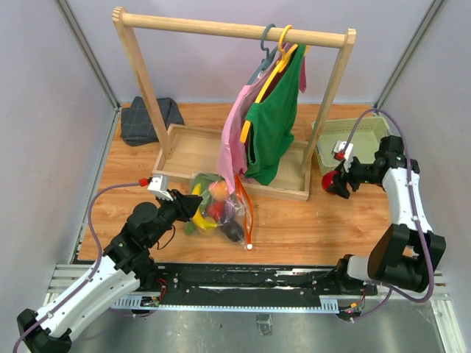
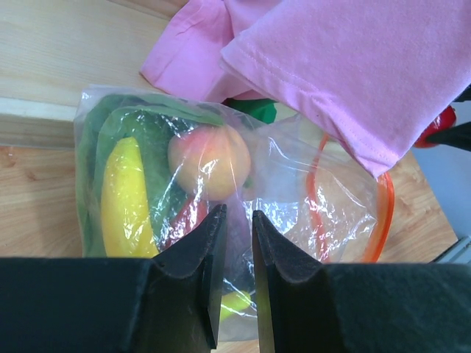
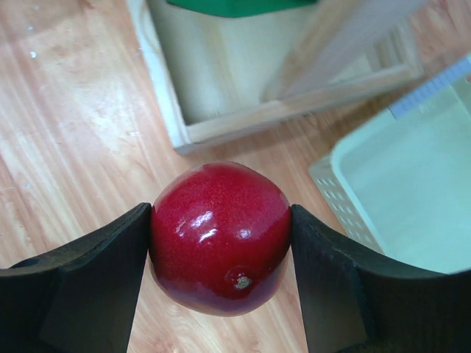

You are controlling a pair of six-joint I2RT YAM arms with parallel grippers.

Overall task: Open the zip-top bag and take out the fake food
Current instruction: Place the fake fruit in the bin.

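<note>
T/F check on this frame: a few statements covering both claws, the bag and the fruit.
1. The right claw grips a red round fruit. True.
2. The left claw is spread wide above the bag. False: its jaws are nearly closed, with nothing between them.
3. The banana is inside the bag. True.
4. The red fruit lies in the green basket. False: it is in the right claw, beside the basket.

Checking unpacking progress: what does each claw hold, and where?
Right claw: red round fruit, across its sides. Left claw: nothing, slightly open above the zip-top bag.
</note>
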